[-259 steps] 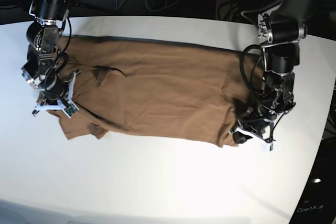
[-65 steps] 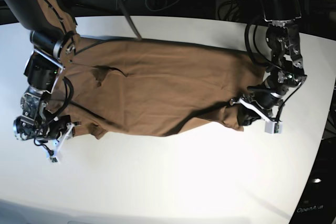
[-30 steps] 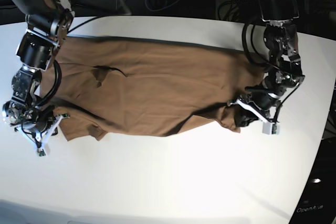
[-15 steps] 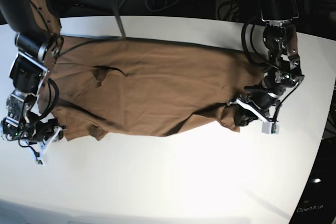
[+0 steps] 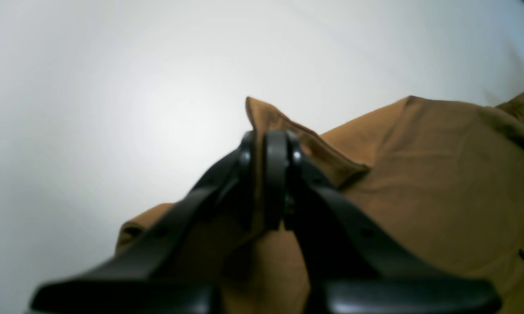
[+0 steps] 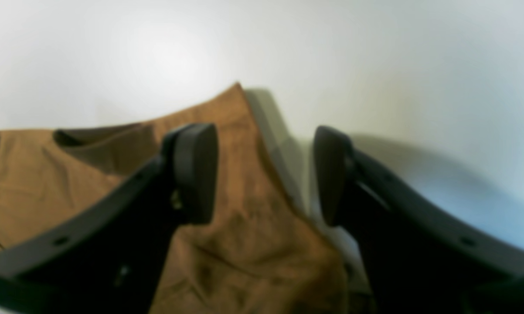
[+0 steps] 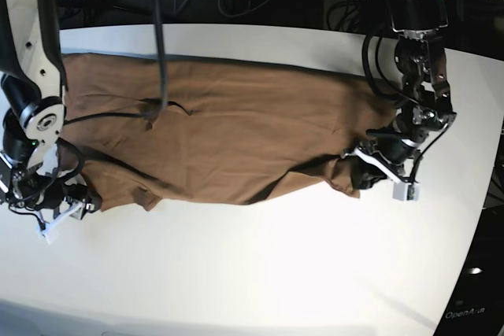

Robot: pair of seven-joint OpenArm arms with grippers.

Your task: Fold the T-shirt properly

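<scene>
left gripper (image 5: 266, 183) fingers pressed together on a raised fold of the t-shirt (image 7: 228, 135), right gripper (image 6: 264, 174) fingers spread wide over a shirt corner with nothing held, tan t-shirt spread lengthwise across the white table (image 7: 260, 273), both arms at its opposite ends

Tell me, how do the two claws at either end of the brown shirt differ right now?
The left gripper is pinched shut on a fold of the T-shirt, lifting it slightly; the right gripper stands wide open, holding nothing, with the cloth's corner lying between its fingers. Both are black and at the shirt's near edge, over the white table.
</scene>
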